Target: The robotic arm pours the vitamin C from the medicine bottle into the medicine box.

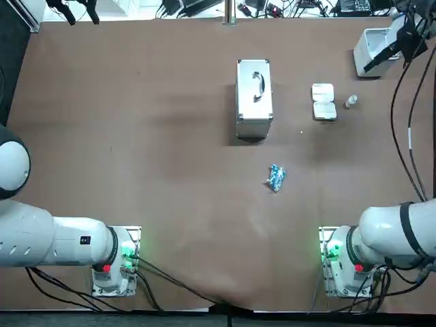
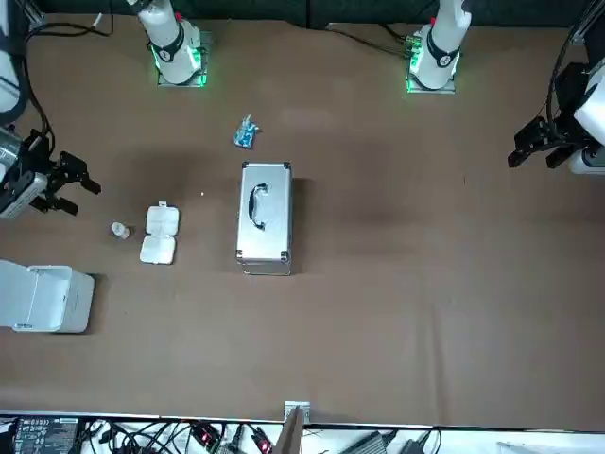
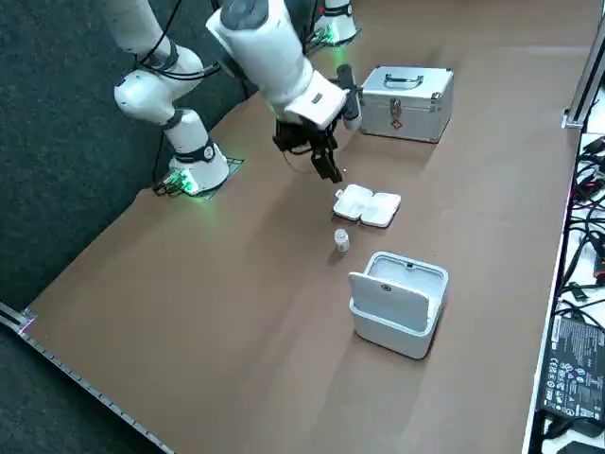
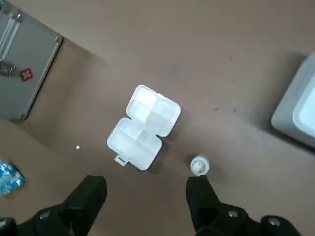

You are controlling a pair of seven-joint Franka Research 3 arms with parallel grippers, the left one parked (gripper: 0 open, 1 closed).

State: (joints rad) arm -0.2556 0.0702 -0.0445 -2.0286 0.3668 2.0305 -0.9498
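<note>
On the brown surface point(image 1: 136, 136), right of the metal case point(image 1: 254, 99) in the overhead frame's upper right, the right pincer point(image 4: 146, 183) hangs, fingers apart and empty, above the open pill box point(image 1: 323, 102) and the small bottle point(image 1: 351, 101) just beside it.

table point(image 1: 136, 136): matt brown, smooth | case point(image 1: 254, 95): brushed metal, shiny trim + handle | medicine box point(image 4: 143, 128): translucent white plastic, slight gloss | medicine bottle point(image 4: 199, 166): whitish, material unclear | packet point(image 1: 276, 178): shiny blue foil | bin point(image 3: 397, 303): matt white plastic | right gripper point(image 4: 146, 183), over table's right side nr far edge, fingers apart: matt black plastic
</note>
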